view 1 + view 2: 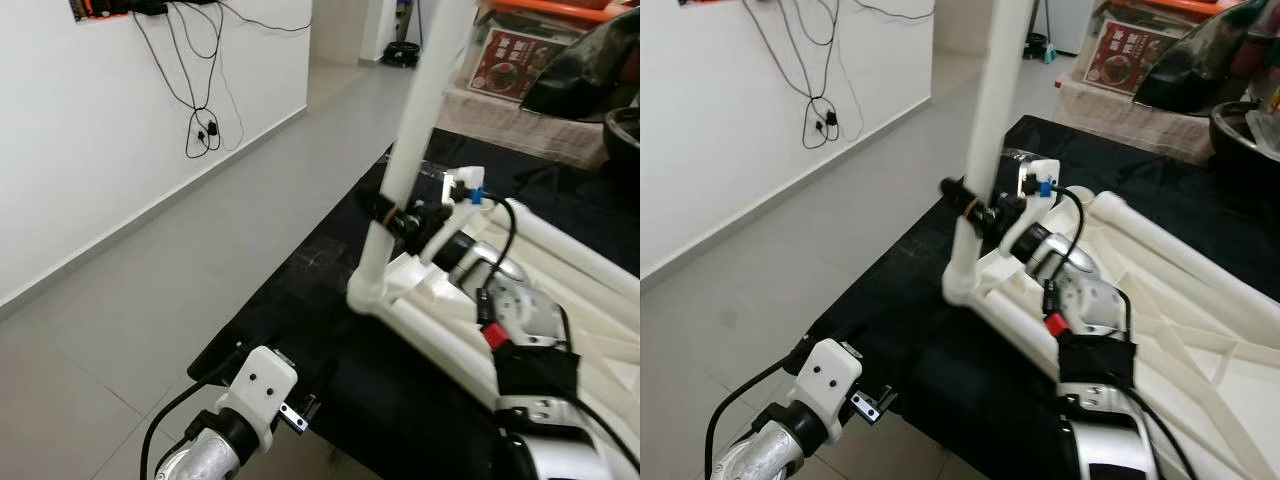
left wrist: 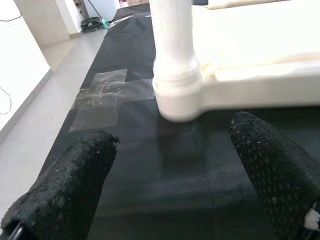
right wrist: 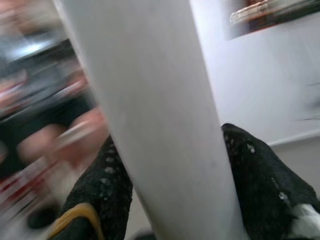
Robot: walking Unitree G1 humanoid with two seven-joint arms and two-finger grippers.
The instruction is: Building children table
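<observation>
Trouble would come from the tall white plastic table leg (image 1: 992,120) — our right gripper (image 1: 978,212) is clamped round it just above its corner socket on the upturned white plastic tabletop (image 1: 1200,350), and a tilted push could jam or unseat it. Our left gripper (image 2: 172,172) hovers spread apart over the black-covered table, near that corner. Cardboard boxes (image 1: 520,60) and dangling wall cables (image 1: 200,120) stand well apart.

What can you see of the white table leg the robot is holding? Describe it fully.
The white table leg is a smooth, round, plastic-looking tube standing nearly upright. Its lower end sits in the corner socket of the white table frame, which lies on a black mat. The right gripper is closed around it just above the socket. Its top runs out of view.
</observation>
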